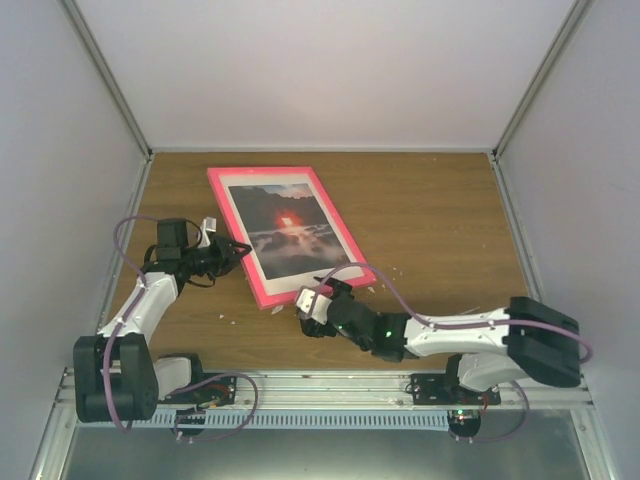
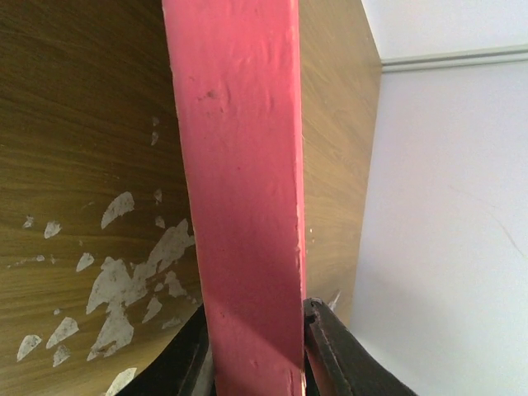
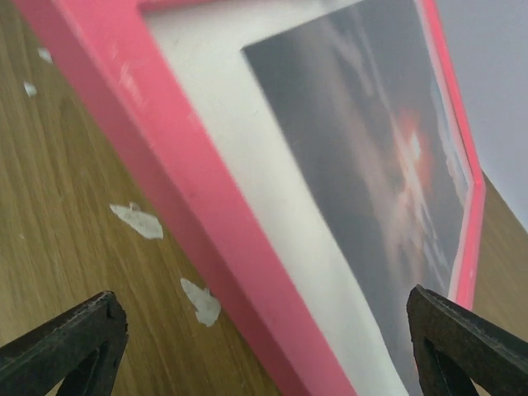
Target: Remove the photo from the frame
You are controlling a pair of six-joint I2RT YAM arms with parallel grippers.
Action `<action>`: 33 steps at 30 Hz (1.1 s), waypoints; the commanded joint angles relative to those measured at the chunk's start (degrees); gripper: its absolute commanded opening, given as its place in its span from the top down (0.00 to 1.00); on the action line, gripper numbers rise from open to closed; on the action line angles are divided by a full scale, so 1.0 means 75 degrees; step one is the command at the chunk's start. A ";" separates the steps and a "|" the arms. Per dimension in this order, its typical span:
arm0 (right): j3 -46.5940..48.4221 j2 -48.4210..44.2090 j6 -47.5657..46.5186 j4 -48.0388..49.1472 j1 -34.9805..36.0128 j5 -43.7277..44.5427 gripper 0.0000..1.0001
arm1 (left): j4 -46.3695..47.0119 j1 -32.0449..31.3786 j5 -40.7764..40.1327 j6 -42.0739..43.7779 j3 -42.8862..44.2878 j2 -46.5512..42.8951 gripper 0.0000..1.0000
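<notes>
Top external: frame (image 1: 262, 290) is held tilted above table (image 1: 430, 230), photo (image 1: 290, 228) inside, face up. Left wrist: frame edge is clamped between left gripper (image 1: 238, 250) fingers (image 2: 346, 355). Right wrist: right gripper (image 1: 335, 290) jaws are spread wide, frame and photo just ahead, not gripped.

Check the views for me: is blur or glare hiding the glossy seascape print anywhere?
Top external: glossy seascape print soft but readable, no obvious glare, red sun visible. Right wrist: print smeared out of focus; pink-red rectangular picture frame also soft. Left wrist: only frame's edge, sharp enough to show dents; print unseen.
</notes>
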 commanded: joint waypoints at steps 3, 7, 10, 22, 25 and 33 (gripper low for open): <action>0.0338 0.1078 -0.0657 0.0914 0.0572 0.1908 0.09 | 0.0371 0.0055 -0.0039 0.0317 0.0297 -0.0311 1.00; 0.0412 0.1533 -0.0680 0.1330 0.0620 0.2699 0.13 | 0.0358 0.0058 -0.0054 0.0168 0.0211 -0.0480 1.00; 0.0387 0.1764 -0.0751 0.1783 0.0643 0.2976 0.19 | 0.0442 0.0061 -0.0066 -0.0011 0.0103 -0.0633 1.00; 0.0244 0.2533 -0.0872 0.3183 0.0644 0.3131 0.38 | 0.0588 0.0022 0.0102 -0.0360 -0.0075 -0.0807 1.00; 0.0142 0.2693 -0.1039 0.3785 0.0644 0.3267 0.46 | 0.0589 0.0008 0.0090 -0.0415 -0.0148 -0.0876 1.00; 0.0185 0.2753 -0.1551 0.4422 0.0644 0.3244 0.50 | 0.0636 -0.0027 0.0059 -0.0449 -0.0246 -0.0863 1.00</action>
